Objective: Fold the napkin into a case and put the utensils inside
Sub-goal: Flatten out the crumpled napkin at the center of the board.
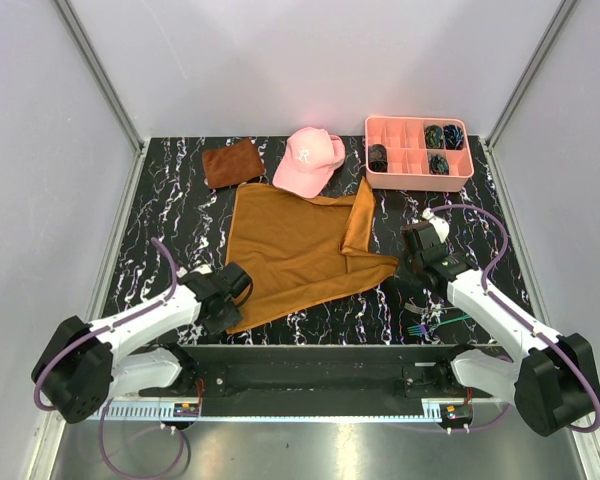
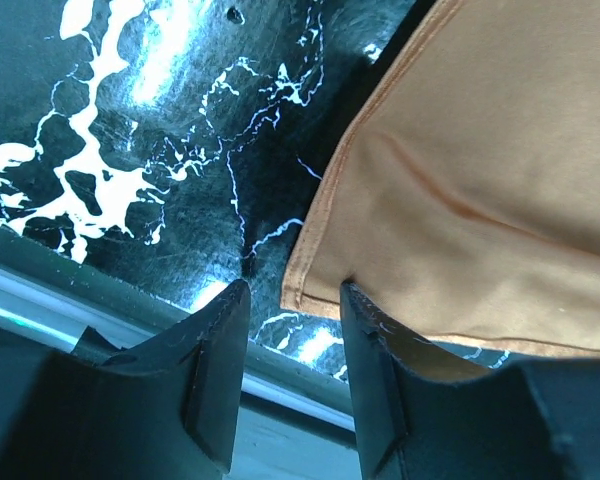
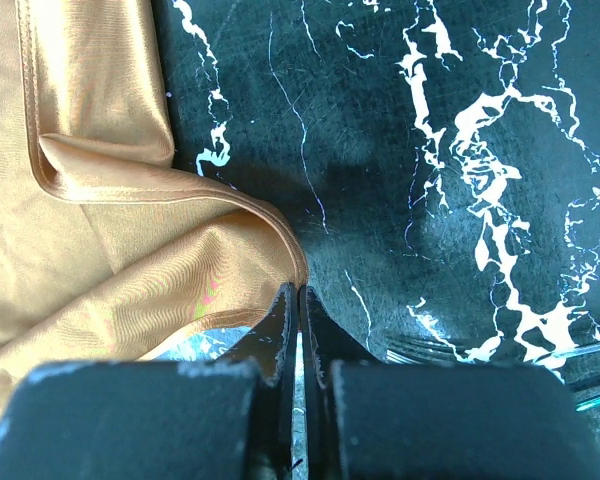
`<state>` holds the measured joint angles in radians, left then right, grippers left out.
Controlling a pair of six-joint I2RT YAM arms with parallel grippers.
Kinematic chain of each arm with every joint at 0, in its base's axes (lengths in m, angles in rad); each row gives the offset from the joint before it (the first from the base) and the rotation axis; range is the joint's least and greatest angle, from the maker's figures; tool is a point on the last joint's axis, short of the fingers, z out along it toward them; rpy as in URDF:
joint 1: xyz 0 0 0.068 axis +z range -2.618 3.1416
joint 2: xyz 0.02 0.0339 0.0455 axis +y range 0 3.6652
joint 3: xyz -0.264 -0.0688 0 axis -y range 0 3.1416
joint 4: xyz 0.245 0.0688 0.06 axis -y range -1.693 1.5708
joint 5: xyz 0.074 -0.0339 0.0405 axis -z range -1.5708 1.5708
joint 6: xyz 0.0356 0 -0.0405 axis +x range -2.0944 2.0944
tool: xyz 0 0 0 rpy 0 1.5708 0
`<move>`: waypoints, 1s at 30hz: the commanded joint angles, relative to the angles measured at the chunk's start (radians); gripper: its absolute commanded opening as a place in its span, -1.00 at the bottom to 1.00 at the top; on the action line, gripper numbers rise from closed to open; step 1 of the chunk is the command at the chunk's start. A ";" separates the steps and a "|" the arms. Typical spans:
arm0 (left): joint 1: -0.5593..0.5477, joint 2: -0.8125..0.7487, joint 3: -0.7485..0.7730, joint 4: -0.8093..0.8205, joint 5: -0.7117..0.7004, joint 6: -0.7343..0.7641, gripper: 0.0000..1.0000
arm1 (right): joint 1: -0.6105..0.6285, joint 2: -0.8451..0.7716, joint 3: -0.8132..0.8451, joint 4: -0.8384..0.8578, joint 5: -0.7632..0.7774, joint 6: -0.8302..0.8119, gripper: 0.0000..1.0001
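Purple-green utensils [image 1: 417, 328] partly under right arm [image 1: 490, 310].

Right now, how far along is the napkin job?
Barely begun. Done: only one far corner of the napkin is flopped over, otherwise flat. In hand: the open left gripper sits at its near corner, the shut right gripper holds another. Left: folding, then loading the utensils, lying on the table.

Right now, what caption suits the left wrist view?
Open left end effector poised at a corner of the large orange-brown cloth napkin on a black marbled table.
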<state>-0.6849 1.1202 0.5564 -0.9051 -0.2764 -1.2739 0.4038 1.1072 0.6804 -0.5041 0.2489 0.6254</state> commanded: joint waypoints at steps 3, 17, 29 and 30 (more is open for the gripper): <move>-0.008 0.039 -0.016 0.049 -0.014 -0.027 -0.04 | -0.003 -0.006 0.028 0.024 0.000 -0.009 -1.00; -0.019 0.168 0.071 0.058 -0.053 -0.087 -0.45 | -0.005 -0.032 0.024 0.024 -0.016 0.003 -1.00; -0.018 -0.064 -0.001 0.146 -0.092 -0.058 -1.00 | -0.003 -0.073 0.033 0.027 -0.040 -0.061 -1.00; -0.018 -0.115 0.040 0.124 -0.107 -0.003 -1.00 | -0.002 -0.095 0.041 0.032 -0.092 -0.090 -1.00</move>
<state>-0.7017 1.1584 0.5568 -0.7795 -0.2928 -1.3392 0.4038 1.0706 0.6804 -0.4984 0.2363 0.6170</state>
